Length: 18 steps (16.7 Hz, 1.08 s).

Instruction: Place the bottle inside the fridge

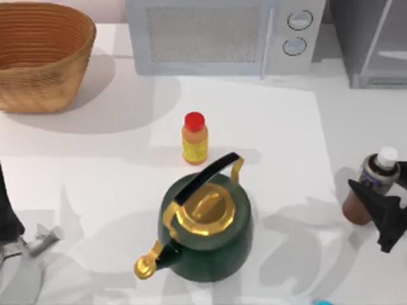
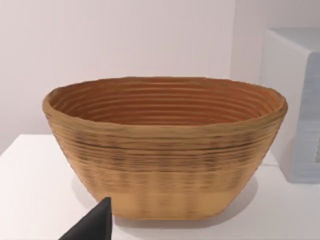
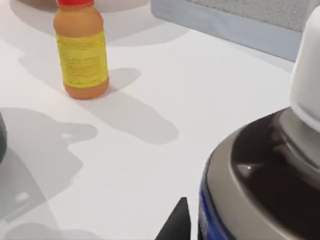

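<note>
The brown bottle (image 1: 357, 206) with a white cap and grey label stands near the table's right edge. My right gripper (image 1: 381, 183) comes in from the right edge and is shut on the bottle's upper body, one dark finger (image 1: 369, 194) lying across its label. In the right wrist view the bottle (image 3: 255, 175) looms very close, with a fingertip (image 3: 176, 222) right against its side. The fridge (image 1: 372, 44), grey with a glassy door, stands at the back right corner. My left arm (image 1: 9, 219) stays parked at the left edge.
A green and gold kettle (image 1: 205, 229) sits at centre front. An orange-yellow bottle with a red cap (image 1: 194, 138) stands behind it. A light grey microwave (image 1: 222, 35) is at the back, and a wicker basket (image 1: 39, 54) at the back left.
</note>
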### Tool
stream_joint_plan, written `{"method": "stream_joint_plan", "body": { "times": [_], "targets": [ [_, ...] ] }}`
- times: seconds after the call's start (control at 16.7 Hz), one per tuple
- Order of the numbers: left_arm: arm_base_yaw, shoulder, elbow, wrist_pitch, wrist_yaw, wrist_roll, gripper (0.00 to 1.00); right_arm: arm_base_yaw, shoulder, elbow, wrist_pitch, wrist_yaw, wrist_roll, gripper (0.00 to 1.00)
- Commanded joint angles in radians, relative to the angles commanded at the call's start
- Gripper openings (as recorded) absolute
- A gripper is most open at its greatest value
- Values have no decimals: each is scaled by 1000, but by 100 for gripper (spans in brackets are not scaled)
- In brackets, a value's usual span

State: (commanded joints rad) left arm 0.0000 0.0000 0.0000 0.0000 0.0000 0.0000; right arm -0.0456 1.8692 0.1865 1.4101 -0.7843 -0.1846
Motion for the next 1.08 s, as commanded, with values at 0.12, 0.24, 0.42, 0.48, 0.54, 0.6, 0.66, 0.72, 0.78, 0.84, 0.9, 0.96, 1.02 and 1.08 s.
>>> {"method": "stream_joint_plan", "body": {
  "times": [0.12,0.24,0.42,0.48,0.54,0.6,0.66,0.72,0.78,0.84,0.9,0.96,1.02,1.08],
  "targets": [
    [0,0,0,0,0,0,100,0,0,0,0,0,0,1],
    [0,0,0,0,0,0,100,0,0,0,0,0,0,1],
    [0,0,0,0,0,0,100,-1,0,0,0,0,1,1],
    [0,0,0,0,0,0,100,-3,-2,1,-3,-1,0,1],
    [0,0,0,0,0,0,100,-14,-10,6,-14,-5,-4,1],
    [0,0,0,0,0,0,100,-36,-25,12,-37,-13,-13,1],
    [0,0,0,0,0,0,100,-66,-45,19,-70,-27,-26,1],
    [0,0,0,0,0,0,100,-102,-67,25,-113,-46,-43,1],
    [0,0,0,0,0,0,100,-143,-90,29,-167,-71,-64,1],
    [0,0,0,0,0,0,100,-185,-115,34,-226,-101,-87,1],
    [0,0,0,0,0,0,100,-226,-141,40,-288,-136,-113,1],
    [0,0,0,0,0,0,100,-264,-168,49,-353,-172,-140,1],
    [0,0,0,0,0,0,100,-298,-196,59,-419,-208,-166,1],
    [0,0,0,0,0,0,100,-328,-223,72,-486,-243,-193,1]
  ]
}}
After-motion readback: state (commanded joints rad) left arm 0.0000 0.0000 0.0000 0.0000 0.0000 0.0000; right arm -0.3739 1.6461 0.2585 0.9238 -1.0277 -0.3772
